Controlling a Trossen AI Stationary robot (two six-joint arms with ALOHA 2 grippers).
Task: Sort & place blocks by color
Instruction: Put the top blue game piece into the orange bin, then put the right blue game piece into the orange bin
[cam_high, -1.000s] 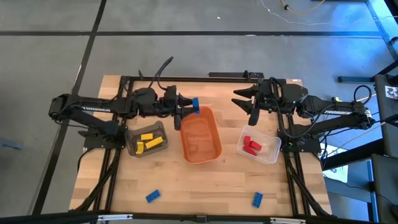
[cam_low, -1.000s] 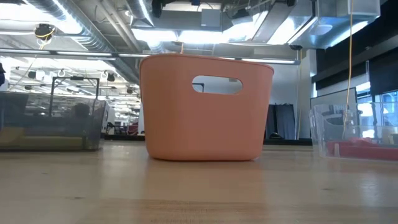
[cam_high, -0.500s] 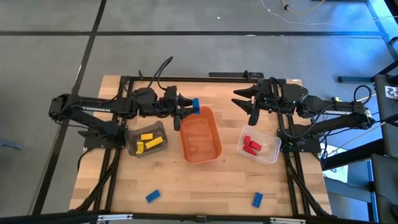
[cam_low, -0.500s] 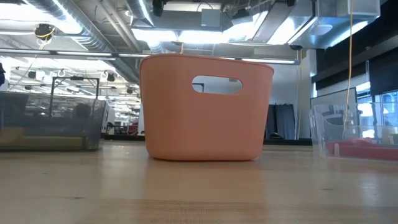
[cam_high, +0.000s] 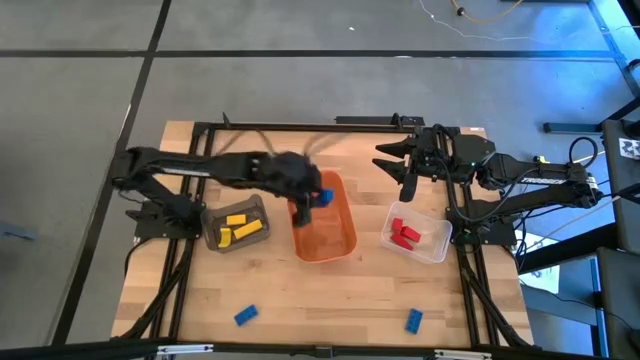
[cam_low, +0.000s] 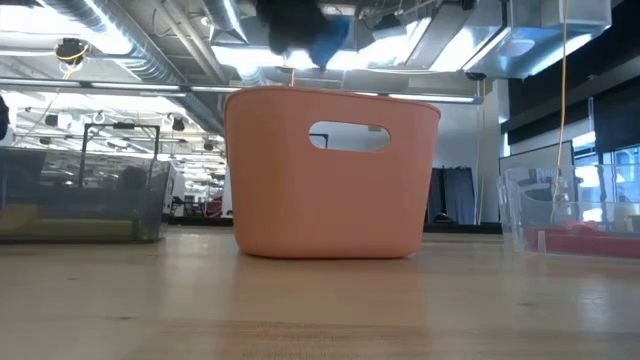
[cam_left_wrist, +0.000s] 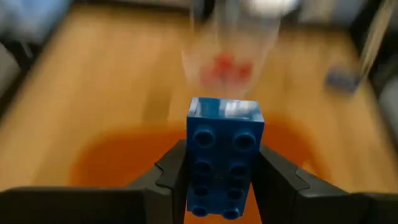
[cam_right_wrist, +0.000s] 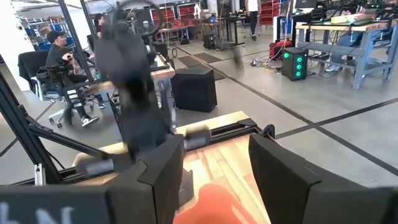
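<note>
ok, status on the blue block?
Left pincer shut on blue block, over orange tub. Right pincer open, waiting. Nothing in the way.

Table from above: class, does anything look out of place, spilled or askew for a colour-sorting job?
Two blue blocks lie loose near the table's front edge, one left, one right, outside any bin. Yellow blocks sit in the dark bin, red blocks in the clear bin. The left gripper holds another blue block over the orange tub.
</note>
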